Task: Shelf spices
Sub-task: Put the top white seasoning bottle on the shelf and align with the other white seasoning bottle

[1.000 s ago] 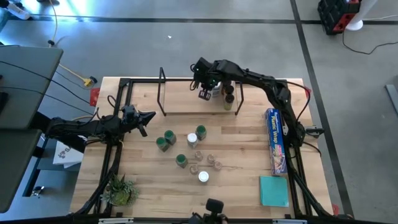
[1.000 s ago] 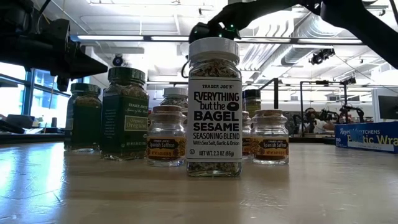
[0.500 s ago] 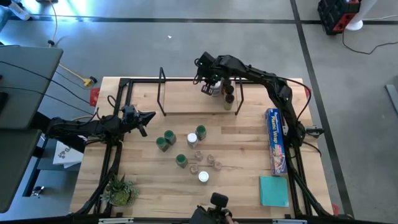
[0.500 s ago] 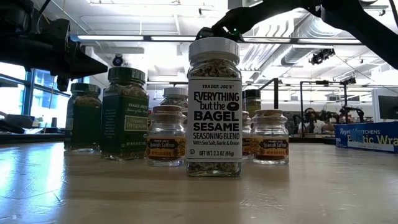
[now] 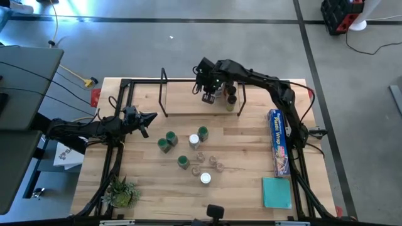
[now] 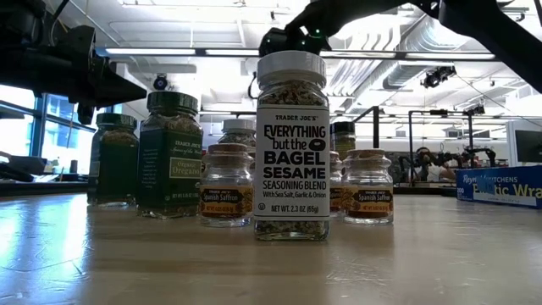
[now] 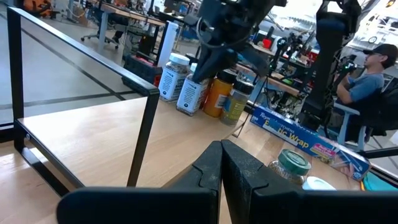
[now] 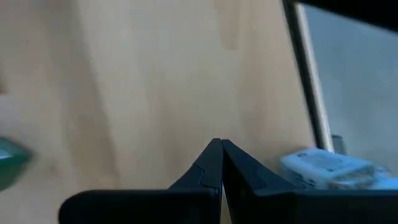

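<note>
four spices (image 5: 227, 94) stand on the shelf (image 5: 188, 100) near the top middle. right gripper (image 5: 206, 95) hangs beside them, fingers pressed together, holding nothing. left gripper (image 5: 149, 118) waits at left, also closed.

Shelf (image 5: 188, 103) left half bare; jars (image 5: 227, 97) and right end effector (image 5: 206, 95) crowd right end.

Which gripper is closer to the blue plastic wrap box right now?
The right. The right gripper is over the shelf, across the table's far right part from the plastic wrap box. The left gripper waits at the left side, much farther away.
</note>
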You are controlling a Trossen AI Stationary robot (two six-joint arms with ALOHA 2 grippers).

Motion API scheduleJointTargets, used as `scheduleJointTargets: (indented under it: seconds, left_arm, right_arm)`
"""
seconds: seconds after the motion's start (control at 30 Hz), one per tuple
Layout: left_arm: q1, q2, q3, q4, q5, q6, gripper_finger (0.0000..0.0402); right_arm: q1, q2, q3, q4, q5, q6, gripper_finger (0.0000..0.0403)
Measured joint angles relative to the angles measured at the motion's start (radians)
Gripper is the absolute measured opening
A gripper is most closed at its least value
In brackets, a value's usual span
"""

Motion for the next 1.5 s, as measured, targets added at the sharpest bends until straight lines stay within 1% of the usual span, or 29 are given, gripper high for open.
scheduleJointTargets:
  seconds: [0.1, 0.17, 0.53, 0.77, 0.93, 1.0, 1.03, 1.13, 1.23, 1.4, 1.5]
  left_arm:
    - [0.0, 0.0, 0.0, 0.0, 0.0, 0.0, 0.0005]
    - [0.0, 0.0, 0.0, 0.0, 0.0, 0.0, 0.0005]
    - [0.0, 0.0, 0.0, 0.0, 0.0, 0.0, 0.0005]
    - [0.0, 0.0, 0.0, 0.0, 0.0, 0.0, 0.0005]
    - [0.0, 0.0, 0.0, 0.0, 0.0, 0.0, 0.0005]
    - [0.0, 0.0, 0.0, 0.0, 0.0, 0.0, 0.0005]
    - [0.0, 0.0, 0.0, 0.0, 0.0, 0.0, 0.0005]
    - [0.0, 0.0, 0.0, 0.0, 0.0, 0.0, 0.0005]
    - [0.0, 0.0, 0.0, 0.0, 0.0, 0.0, 0.0005]
    - [0.0, 0.0, 0.0, 0.0, 0.0, 0.0, 0.0005]
    - [0.0, 0.0, 0.0, 0.0, 0.0, 0.0, 0.0005]
  right_arm:
    - [-0.01, 0.005, 0.0, -0.022, 0.082, 0.029, 0.0]
    - [-0.021, 0.006, 0.0, -0.022, 0.095, 0.044, 0.0]
    - [-0.041, 0.0, 0.0, -0.002, 0.095, 0.043, 0.0]
    - [-0.018, -0.089, 0.0, 0.02, 0.073, 0.024, 0.0]
    - [-0.058, -0.156, 0.0, -0.031, 0.065, 0.147, 0.0]
    - [-0.086, -0.169, 0.001, -0.087, 0.034, 0.197, 0.0]
    - [-0.102, -0.172, 0.001, -0.115, 0.0, 0.215, 0.0]
    - [-0.142, -0.163, 0.001, -0.18, -0.092, 0.203, 0.0]
    - [-0.166, -0.152, 0.0, -0.17, -0.122, 0.178, 0.0]
    - [-0.187, -0.14, 0.0, -0.169, -0.213, 0.176, 0.0]
    - [-0.186, -0.126, 0.0, -0.167, -0.226, 0.168, 0.0]
